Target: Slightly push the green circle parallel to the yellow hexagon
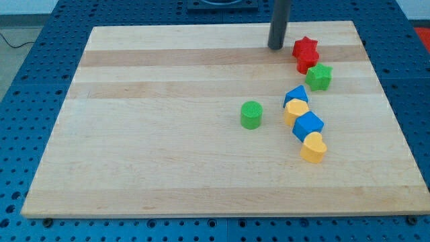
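Sitting on a blue pegboard, the wooden board carries the green circle left of the yellow hexagon, while my tip stands upright, gripperless, beside the red star.

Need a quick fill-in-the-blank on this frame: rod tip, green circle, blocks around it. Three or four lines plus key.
1. My tip rests near the view's ____ edge of the wooden board.
2. The block nearest my tip is the ____ star-shaped block.
3. The green round block sits to the view's ____ of the yellow hexagonal block.
4. The yellow heart-shaped block touches a ____ block.

Missing words: top; red; left; blue
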Controlling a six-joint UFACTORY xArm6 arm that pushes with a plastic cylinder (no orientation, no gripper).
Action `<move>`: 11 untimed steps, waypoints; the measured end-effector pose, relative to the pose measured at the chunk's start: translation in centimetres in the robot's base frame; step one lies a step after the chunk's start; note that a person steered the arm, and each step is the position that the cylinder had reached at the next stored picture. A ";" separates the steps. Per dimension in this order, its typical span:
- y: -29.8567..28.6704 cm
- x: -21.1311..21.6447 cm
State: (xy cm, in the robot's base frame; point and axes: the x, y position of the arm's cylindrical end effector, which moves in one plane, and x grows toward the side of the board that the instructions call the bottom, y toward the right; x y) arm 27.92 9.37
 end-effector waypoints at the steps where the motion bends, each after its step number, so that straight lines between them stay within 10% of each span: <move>1: -4.8 4.5; 5: -12.2 21.8; 11: -4.6 16.7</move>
